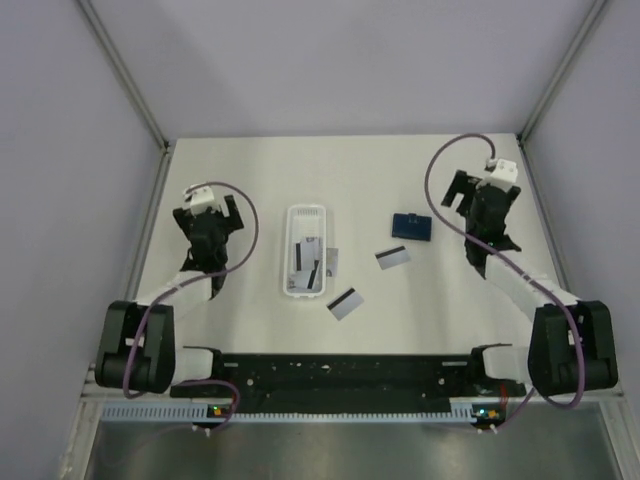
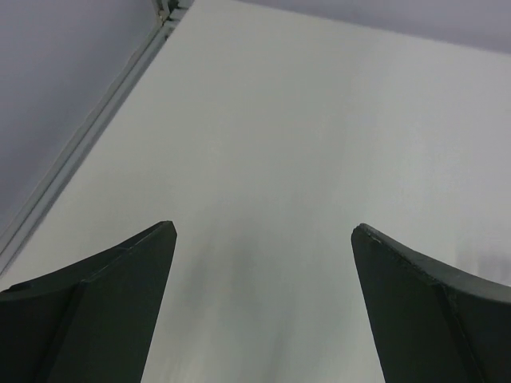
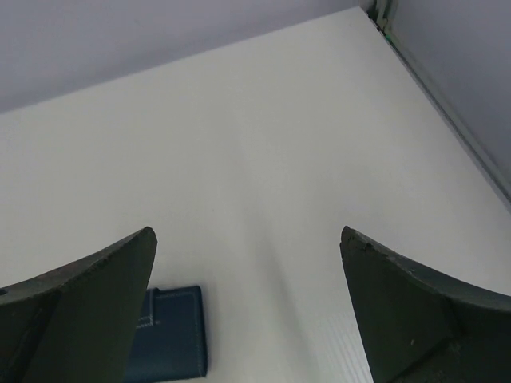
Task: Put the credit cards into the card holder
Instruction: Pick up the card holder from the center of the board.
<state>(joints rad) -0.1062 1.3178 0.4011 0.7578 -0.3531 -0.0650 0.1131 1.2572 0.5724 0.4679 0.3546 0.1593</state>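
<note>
The left arm (image 1: 172,293) is angling up and slightly inward from its base, and the left gripper (image 1: 208,213) (image 2: 263,230) is pointing away from the base with its jaws spread wide. The right arm (image 1: 520,285) is mirroring it, leaning inward, and the right gripper (image 1: 483,192) (image 3: 247,231) is hanging equally wide, its fingers (image 3: 88,303) tilting downward.

No words, numbers or signs can be read on anything here; all is too small or blurry.
</note>
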